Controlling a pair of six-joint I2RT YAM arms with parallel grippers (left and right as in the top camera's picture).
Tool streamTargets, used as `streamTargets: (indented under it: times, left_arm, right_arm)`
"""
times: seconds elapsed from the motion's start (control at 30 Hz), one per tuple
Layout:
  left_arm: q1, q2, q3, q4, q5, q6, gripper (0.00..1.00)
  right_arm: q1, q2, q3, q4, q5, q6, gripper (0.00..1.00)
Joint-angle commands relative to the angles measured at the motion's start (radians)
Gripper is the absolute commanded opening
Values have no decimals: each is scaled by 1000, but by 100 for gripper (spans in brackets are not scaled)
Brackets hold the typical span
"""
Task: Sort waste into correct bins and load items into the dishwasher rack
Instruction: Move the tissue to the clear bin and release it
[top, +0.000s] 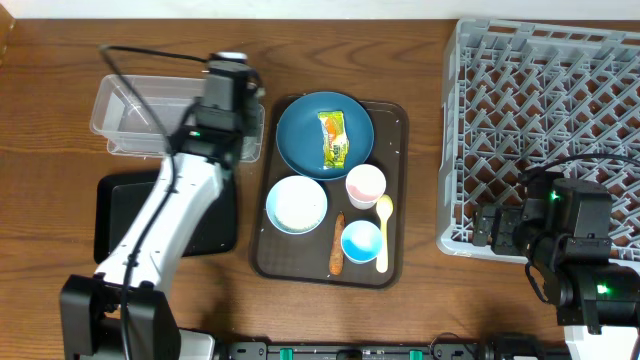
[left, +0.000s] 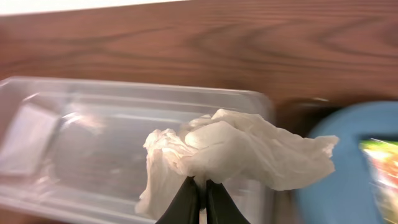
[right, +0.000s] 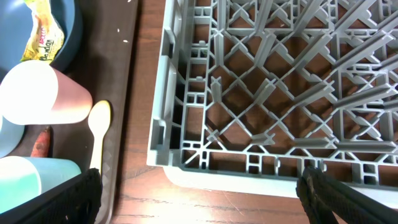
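My left gripper (left: 200, 196) is shut on crumpled white paper (left: 236, 149) and holds it above the right end of the clear tub (left: 93, 137), also seen from overhead (top: 130, 110). The green-orange wrapper (top: 333, 138) lies on the dark blue plate (top: 300, 140). The bowl (top: 296, 204), pinkish cup (top: 366, 185), blue cup (top: 361, 241), yellow spoon (top: 384, 232) and carrot stick (top: 337, 245) sit on the brown tray (top: 395, 120). My right gripper (right: 199, 193) is open and empty at the near-left corner of the grey rack (top: 550, 130).
The black tray (top: 120, 215) lies in front of the clear tub, partly under my left arm. A few white rice grains (right: 127, 42) lie on the brown tray. The rack's near edge (right: 249, 165) is just ahead of my right fingers.
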Motion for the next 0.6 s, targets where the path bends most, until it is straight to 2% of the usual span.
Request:
streamTargets:
  times: [0.0,0.2,0.37,0.57]
  left_arm:
    - [79,0,21,-1,-25,12,6]
    - [201,42,21,11,105,12,7]
    - [237,90,21,14,137,12,11]
    - [238,130,21,23,137,13,12]
  right_arm:
    - [9,-2,19,0,-8,-3,99]
    - [9,-2,19,0,-8,-3,99]
    - [9,-2,19,0,-8,-3,99]
    - [9,-2,19,-1,-8,-3,99]
